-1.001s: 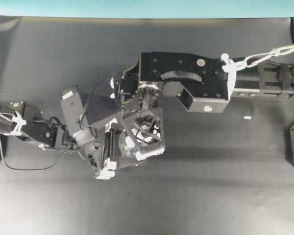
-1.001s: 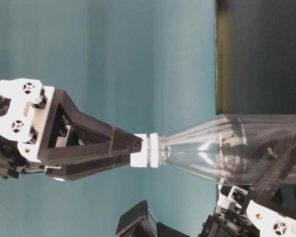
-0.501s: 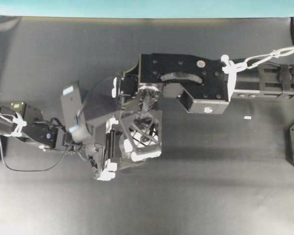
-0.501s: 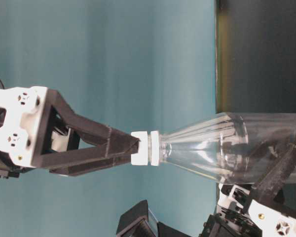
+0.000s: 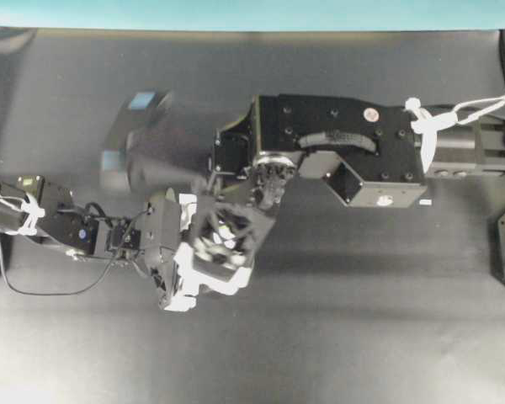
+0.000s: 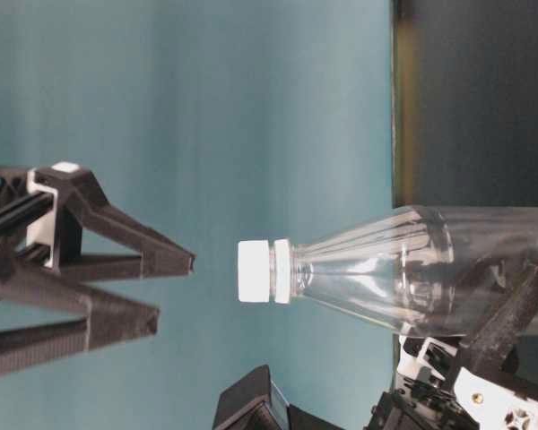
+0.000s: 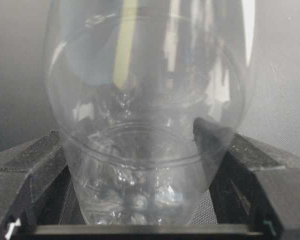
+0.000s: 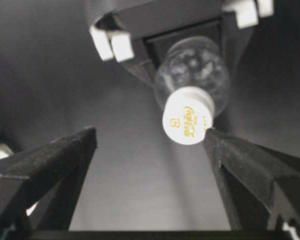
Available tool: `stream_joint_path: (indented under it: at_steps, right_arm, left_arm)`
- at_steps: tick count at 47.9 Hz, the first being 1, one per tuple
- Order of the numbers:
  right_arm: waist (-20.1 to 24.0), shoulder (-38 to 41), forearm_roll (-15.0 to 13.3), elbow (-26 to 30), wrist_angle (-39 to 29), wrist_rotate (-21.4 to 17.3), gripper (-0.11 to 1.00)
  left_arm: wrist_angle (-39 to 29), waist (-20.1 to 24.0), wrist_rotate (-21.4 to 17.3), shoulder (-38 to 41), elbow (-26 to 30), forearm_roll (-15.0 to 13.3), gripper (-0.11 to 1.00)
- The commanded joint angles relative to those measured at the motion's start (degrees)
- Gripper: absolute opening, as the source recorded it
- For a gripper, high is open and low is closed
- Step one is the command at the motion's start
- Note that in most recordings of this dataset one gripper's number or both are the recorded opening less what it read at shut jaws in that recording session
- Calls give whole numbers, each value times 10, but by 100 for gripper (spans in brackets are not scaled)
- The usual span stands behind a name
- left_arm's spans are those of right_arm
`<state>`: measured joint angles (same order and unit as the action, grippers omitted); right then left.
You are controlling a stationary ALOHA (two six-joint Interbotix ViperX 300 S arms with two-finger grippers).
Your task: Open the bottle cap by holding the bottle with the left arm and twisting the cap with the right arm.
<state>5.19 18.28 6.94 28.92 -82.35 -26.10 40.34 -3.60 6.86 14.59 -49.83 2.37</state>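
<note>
The left gripper (image 7: pixel 140 220) is clamping the bottle (image 6: pixel 403 269) low on its clear body, fingers (image 7: pixel 35 165) pressing both sides. The bottle is standing upright on the table (image 5: pixel 362 320) (the table-level view is turned sideways). The bottle cap (image 6: pixel 254 270) is sitting on the neck, white with yellow print on top. The right gripper (image 6: pixel 166 296) is hanging above the cap, jaws spread wide, clear of it in the table-level view.

Bottle (image 6: pixel 403 269) clear glossy plastic; bottle cap (image 8: pixel 188 122) matt white plastic.
</note>
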Motion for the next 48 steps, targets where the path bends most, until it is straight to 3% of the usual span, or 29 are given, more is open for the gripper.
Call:
stream_joint_path:
  at_steps: [1, 18, 36, 48]
  right_arm:
    - [11, -5, -16, 8, -4, -44, 83]
    - [11, 32, -22, 14, -49, -172, 82]
    - [8, 41, -24, 3, -41, -182, 75]
    - [7, 43, -24, -6, -34, -178, 58]
  left_arm:
    - [-7, -7, 2, 5, -3, 3, 81]
    - [-7, -7, 2, 5, -4, 3, 81]
    - [-7, -6, 2, 9, -3, 2, 81]
    - [-7, -5, 2, 9, -3, 3, 81]
